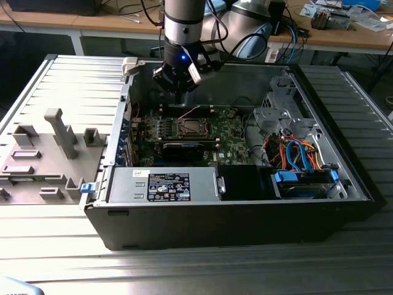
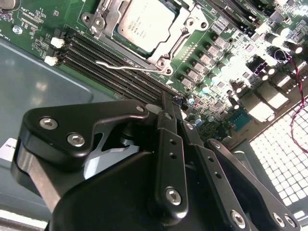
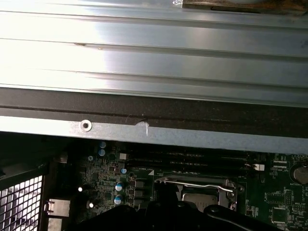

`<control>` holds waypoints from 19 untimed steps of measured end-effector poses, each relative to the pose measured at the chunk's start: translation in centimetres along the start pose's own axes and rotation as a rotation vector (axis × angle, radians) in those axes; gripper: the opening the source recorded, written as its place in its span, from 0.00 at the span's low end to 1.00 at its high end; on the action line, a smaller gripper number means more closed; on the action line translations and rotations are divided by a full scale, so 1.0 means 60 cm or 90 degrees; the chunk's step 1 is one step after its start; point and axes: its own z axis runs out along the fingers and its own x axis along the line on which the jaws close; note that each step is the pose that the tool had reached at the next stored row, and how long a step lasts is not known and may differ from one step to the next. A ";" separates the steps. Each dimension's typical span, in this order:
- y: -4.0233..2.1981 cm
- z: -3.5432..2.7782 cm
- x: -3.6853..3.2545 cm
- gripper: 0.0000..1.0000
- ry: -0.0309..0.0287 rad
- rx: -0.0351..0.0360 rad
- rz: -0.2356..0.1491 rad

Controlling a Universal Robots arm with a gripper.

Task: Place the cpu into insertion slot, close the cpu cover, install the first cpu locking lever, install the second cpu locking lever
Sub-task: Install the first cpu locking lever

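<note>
My single arm [image 1: 183, 21], a grey-and-silver cylinder with a black wrist section lit by a small blue light, comes down almost vertically from above at the far side of the scene in the exterior view. At its end my black gripper [image 1: 176, 92] points straight down. In the second wrist view my gripper [image 2: 175, 118] shows as black linkage plates held with silver screws, its two slim black fingers [image 2: 168, 144] running side by side; my jaws are pressed together with nothing between them.
</note>
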 end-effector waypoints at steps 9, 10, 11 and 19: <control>0.000 0.004 0.000 0.11 0.0000 0.0000 0.000; 0.000 0.004 -0.001 0.11 0.0000 0.0000 0.000; 0.000 0.004 -0.001 0.11 0.0000 0.0000 0.000; -0.001 0.007 -0.003 0.11 0.0000 0.0000 0.000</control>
